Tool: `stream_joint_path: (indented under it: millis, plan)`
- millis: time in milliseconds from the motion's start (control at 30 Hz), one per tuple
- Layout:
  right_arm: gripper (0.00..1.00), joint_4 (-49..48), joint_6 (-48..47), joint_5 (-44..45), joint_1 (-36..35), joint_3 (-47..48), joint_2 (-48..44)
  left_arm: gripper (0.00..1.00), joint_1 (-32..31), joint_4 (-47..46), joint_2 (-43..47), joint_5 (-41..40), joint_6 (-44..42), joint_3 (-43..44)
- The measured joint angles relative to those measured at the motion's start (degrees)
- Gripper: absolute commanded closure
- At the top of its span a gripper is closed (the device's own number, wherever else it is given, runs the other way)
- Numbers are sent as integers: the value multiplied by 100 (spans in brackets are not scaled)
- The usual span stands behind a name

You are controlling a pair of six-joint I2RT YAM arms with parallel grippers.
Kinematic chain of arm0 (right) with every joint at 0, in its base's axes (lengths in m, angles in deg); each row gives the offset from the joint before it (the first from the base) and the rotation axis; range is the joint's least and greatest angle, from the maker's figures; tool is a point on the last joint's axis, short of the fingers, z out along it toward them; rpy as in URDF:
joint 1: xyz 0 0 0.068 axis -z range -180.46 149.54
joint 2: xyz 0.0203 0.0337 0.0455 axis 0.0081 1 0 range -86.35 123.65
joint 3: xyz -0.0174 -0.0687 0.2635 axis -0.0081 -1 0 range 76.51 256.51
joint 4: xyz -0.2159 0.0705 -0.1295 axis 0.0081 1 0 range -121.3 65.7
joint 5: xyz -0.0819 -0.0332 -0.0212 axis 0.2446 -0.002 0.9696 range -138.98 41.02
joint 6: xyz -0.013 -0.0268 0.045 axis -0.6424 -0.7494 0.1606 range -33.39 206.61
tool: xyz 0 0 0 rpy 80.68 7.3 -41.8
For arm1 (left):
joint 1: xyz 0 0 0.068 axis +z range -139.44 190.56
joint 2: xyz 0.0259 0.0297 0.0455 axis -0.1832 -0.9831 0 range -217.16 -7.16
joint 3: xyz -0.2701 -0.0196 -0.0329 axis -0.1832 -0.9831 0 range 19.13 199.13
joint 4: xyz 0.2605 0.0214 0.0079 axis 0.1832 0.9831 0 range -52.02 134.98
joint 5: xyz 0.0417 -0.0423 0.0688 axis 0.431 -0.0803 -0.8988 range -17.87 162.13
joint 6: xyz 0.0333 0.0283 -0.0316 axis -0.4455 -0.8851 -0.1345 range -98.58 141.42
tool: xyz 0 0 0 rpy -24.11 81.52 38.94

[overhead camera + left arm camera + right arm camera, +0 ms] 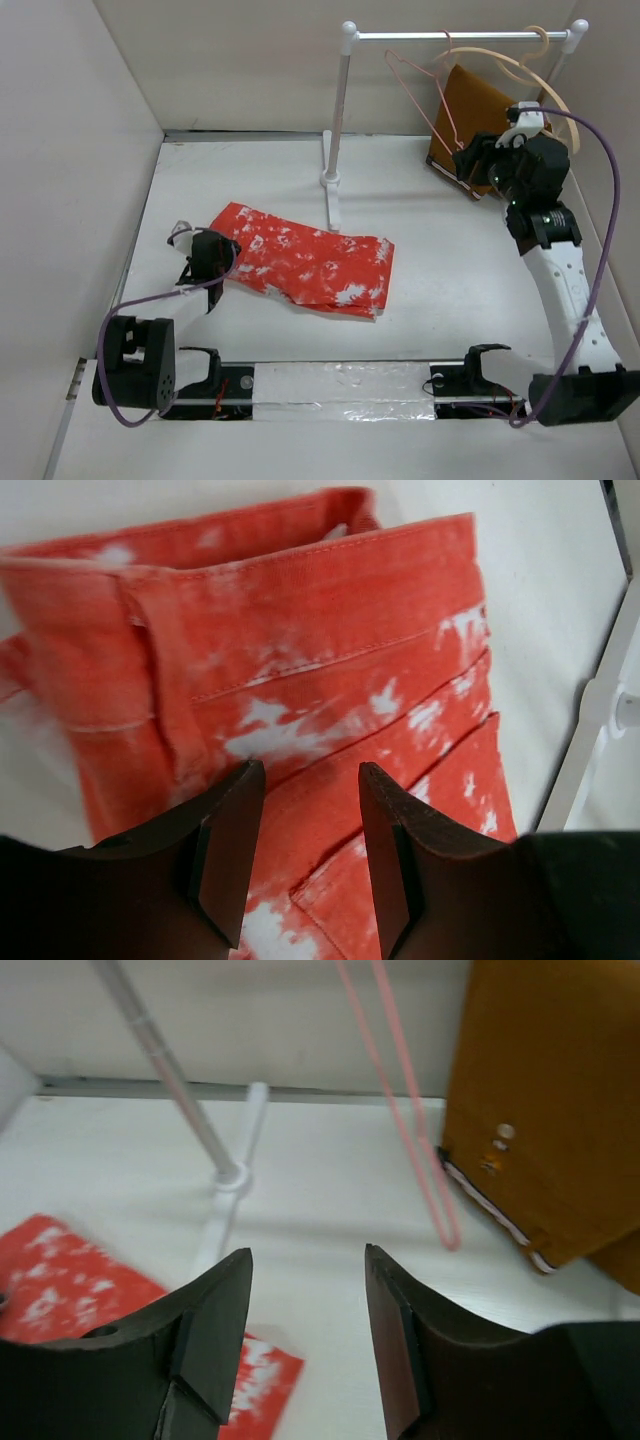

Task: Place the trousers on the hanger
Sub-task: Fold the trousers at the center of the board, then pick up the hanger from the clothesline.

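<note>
Poised at the left end of the trousers, the left gripper has its jaws spread over the waistband, pinching nothing. The trousers lie folded flat on the table, beside the foot of the rack. The pink hanger hangs from the rail beside a brown cloth. The right gripper is raised near them, jaws spread and empty.

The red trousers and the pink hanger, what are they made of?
The trousers look like thick woven cotton, maybe denim. The cloth is matte, with stitched seams, a belt loop and white splotches that look bleached. The pink hanger looks like thin wire with a smooth painted or plastic coat. It is very slim and bends in a tight curve. What is under the pink cannot be seen.
</note>
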Motion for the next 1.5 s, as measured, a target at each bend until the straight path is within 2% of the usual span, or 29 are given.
stream_joint_path:
  millis: [67, 167, 267, 400, 567, 600, 700, 767, 800, 1000, 1167, 1233, 1400, 1500]
  plan:
    - [34, 63, -103, -216, 404, 227, 389, 59, 229, -181, 219, 157, 79, -326]
    - [32, -26, -133, -695, 887, 330, 896, 59, 494, -267, 350, 354, 111, -494]
    - [33, 7, -157, -1200, 1147, 629, 1580, 59, 575, -262, 570, 487, 125, -658]
    - [38, -103, -177, -1759, 1228, 970, 2389, 59, 579, -162, 1410, 706, 127, -1086]
    - [56, -181, -149, -1934, 1071, 994, 2632, 61, 579, 254, 2603, 981, 72, -1185]
    - [66, -173, -155, -1906, 997, 1043, 2653, 62, 577, 328, 2798, 1027, 50, -1158]
    - [85, -212, -195, -1716, 721, 1202, 2715, 67, 501, 529, 3185, 1169, 0, -1019]
    - [92, -260, -216, -1532, 522, 1204, 2710, 71, 376, 632, 3296, 1270, -33, -892]
    - [100, -271, -229, -1394, 431, 1204, 2710, 73, 321, 658, 3305, 1311, -35, -833]
    - [100, -304, -262, -844, 55, 1202, 2710, 78, 90, 748, 3222, 1683, -142, -345]
    - [100, -328, -238, -289, -131, 1137, 2522, 81, -76, 553, 2599, 1989, -157, 282]
    - [100, -385, -212, -55, -205, 1038, 2299, 78, -498, 522, 2225, 1838, -212, 590]
    - [100, -581, -129, 378, -306, 874, 1635, 70, -2026, 527, 1235, 1252, -492, 1648]
    - [100, -560, -105, 483, -299, 872, 1408, 67, -2680, 522, 699, 911, -728, 2319]
